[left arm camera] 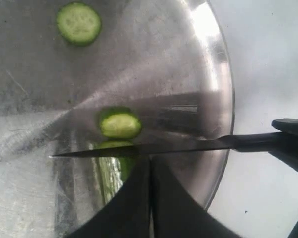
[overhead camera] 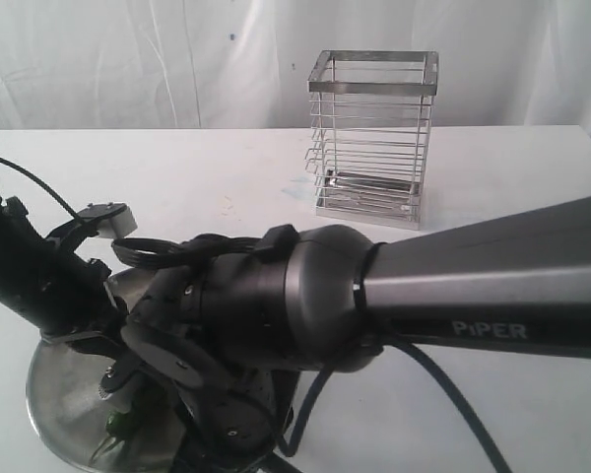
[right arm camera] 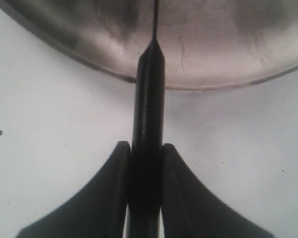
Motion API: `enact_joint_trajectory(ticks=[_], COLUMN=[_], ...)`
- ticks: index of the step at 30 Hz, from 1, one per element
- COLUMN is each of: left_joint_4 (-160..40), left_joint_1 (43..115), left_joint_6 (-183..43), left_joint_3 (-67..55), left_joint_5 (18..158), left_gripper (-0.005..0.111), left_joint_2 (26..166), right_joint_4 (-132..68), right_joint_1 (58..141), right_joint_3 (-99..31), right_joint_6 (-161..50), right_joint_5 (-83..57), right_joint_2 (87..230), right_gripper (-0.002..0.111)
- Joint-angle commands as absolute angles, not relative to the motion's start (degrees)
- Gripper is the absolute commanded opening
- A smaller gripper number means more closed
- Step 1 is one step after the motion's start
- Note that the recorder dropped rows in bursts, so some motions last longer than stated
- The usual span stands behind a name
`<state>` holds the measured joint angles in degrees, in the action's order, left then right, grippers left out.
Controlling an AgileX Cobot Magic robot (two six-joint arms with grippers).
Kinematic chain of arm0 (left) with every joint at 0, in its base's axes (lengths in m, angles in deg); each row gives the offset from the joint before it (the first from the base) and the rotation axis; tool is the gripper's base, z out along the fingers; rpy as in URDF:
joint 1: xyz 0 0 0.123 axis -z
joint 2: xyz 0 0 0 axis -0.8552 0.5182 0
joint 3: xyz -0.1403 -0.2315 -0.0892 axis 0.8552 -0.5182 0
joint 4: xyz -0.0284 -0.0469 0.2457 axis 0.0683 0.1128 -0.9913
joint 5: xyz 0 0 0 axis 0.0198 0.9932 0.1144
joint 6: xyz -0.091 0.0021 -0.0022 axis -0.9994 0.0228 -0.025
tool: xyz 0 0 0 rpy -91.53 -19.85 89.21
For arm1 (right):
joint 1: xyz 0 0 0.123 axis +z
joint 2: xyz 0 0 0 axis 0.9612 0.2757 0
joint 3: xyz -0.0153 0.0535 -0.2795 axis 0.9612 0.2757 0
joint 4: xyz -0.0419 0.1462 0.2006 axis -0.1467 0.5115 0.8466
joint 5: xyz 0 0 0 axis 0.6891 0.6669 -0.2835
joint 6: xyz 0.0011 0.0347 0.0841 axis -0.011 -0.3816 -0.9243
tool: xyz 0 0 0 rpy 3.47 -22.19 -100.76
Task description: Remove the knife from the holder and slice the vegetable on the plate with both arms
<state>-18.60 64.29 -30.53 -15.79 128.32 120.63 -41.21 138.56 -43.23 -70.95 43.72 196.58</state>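
The steel plate point(left arm camera: 219, 84) holds two cut round slices, one point(left arm camera: 79, 23) apart and one point(left arm camera: 120, 124) just past the blade. The knife point(left arm camera: 139, 149) lies across the green vegetable point(left arm camera: 114, 167), blade edge on it. My left gripper point(left arm camera: 150, 160) is shut, its fingertips meeting right over the vegetable behind the blade. My right gripper point(right arm camera: 146, 147) is shut on the knife point(right arm camera: 148, 99) by its black handle, just off the plate point(right arm camera: 213, 44) rim. In the exterior view both arms crowd over the plate point(overhead camera: 54, 394) at the lower left, and a bit of vegetable point(overhead camera: 118, 426) shows.
The wire holder point(overhead camera: 372, 138) stands at the back of the white table point(overhead camera: 512, 187), right of centre. The right arm's grey "PiPER" link point(overhead camera: 492, 286) stretches in from the right. Black cables point(overhead camera: 443, 394) hang under it.
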Motion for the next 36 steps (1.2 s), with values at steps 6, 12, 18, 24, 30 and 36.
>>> enact_joint_trajectory(ticks=[6, 12, 18, 24, 30, 36], left_joint_4=[-17.01, -17.01, -17.01, -17.01, -17.35, -16.9], left_joint_1=[64.7, 64.7, 64.7, 64.7, 64.7, 64.7], left_joint_6=[-30.46, -30.45, -30.45, -30.45, -30.21, -30.21], left_joint_3=[-16.22, -16.22, -16.35, -19.12, -21.29, -21.13], left_joint_5=[129.25, 129.02, 128.23, 124.08, 119.56, 118.64], left_gripper=[0.0, 0.0, 0.0, 0.0, 0.0, 0.0], left_joint_2=[120.05, 120.05, 120.05, 120.05, 120.16, 120.04], right_joint_4=[-41.07, -41.6, -41.82, -42.0, -42.0, -42.08], right_joint_1=[137.95, 137.95, 137.95, 137.95, 137.95, 137.95], right_joint_3=[-49.33, -52.02, -54.47, -55.44, -55.47, -55.57], right_joint_6=[-67.46, -67.08, -66.65, -66.02, -65.79, -65.38], right_joint_5=[47.14, 47.16, 48.13, 48.71, 49.08, 50.69], right_joint_2=[200.71, 203.35, 205.64, 206.35, 206.35, 206.35], right_gripper=[0.0, 0.0, 0.0, 0.0, 0.0, 0.0])
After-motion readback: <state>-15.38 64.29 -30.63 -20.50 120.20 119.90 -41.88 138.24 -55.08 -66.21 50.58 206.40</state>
